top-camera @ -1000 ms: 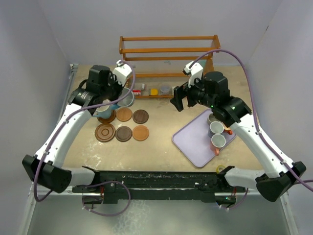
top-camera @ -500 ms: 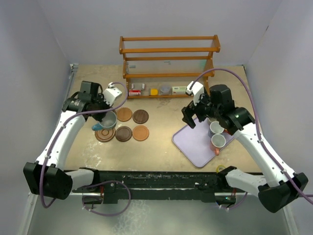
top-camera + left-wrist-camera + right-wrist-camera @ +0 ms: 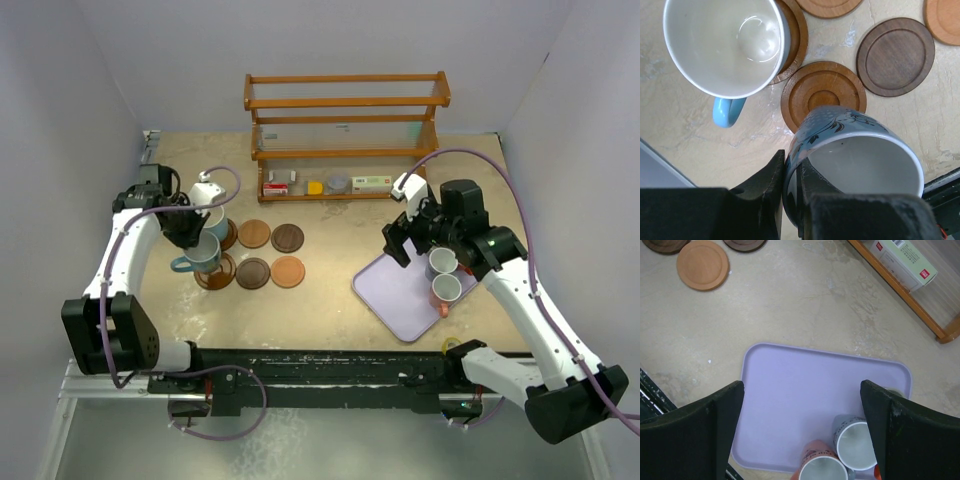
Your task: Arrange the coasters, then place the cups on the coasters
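**A:** Top view first. What's L doing?

**B:** My left gripper (image 3: 192, 238) is clamped on the wall of the patterned blue cup (image 3: 203, 253), holding it at the near grooved coaster (image 3: 216, 275). Cup looks a bit left of centre, so I judge it's not seated yet. The plain blue cup (image 3: 213, 222) is already on the far grooved coaster (image 3: 231, 241). The small coasters (image 3: 253, 273) sit 2x2 just beside, all bare.

**A:** And R?

**B:** My right gripper (image 3: 395, 245) hangs w/ jaws spread wide, nothing in them, over the lavender tray (image 3: 385, 292). That's where the grey cup (image 3: 443, 262) and orange cup (image 3: 446, 290) wait. A 3rd cup behind them is mostly hidden by my arm.

**A:** L wrist cam?

**B:** My fingers (image 3: 767, 192) pinch the rim, one inside and one outside. That grip keeps the base free to land flat. Can't tell if the base touches the wood yet. Plain blue cup is just beside, so I could knock it on release.

**A:** R wrist cam?

**B:** Fingers frame the tray. Grey and orange cups are at the bottom edge, v. close together, so getting one out w/o nudging the other looks fiddly. Orange coaster (image 3: 702, 264) is well apart, top left. Shelf rail (image 3: 900, 290) and box (image 3: 905, 257) are off to the side, not in my way.
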You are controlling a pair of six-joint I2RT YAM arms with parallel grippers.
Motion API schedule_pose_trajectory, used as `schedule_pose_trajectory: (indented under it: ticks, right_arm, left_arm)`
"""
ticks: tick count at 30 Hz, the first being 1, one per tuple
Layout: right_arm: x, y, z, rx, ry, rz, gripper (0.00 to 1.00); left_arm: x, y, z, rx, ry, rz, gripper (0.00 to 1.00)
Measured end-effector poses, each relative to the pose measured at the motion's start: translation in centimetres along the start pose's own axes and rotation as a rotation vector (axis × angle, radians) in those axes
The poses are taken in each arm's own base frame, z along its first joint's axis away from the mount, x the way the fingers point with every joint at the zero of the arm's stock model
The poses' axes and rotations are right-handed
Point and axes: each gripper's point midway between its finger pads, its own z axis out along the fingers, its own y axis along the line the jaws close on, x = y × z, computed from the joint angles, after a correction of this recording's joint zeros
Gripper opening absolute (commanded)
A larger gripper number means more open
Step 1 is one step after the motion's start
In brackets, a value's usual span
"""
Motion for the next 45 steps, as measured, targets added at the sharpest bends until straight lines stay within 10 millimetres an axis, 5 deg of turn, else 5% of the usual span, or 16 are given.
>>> schedule_pose_trajectory:
  ticks: [10, 45]
  right_arm:
    - [0.3, -0.1, 0.0, -0.007, 0.005, 0.008, 1.00]
    - [0.4, 0.1, -0.1, -0.025, 0.004, 0.013, 1.00]
  left_arm:
    - [1.6, 0.2, 2.8, 0.105, 0.042, -0.046, 0.03]
    - [2.4, 0.5, 4.9, 0.159, 0.066, -0.086, 0.06]
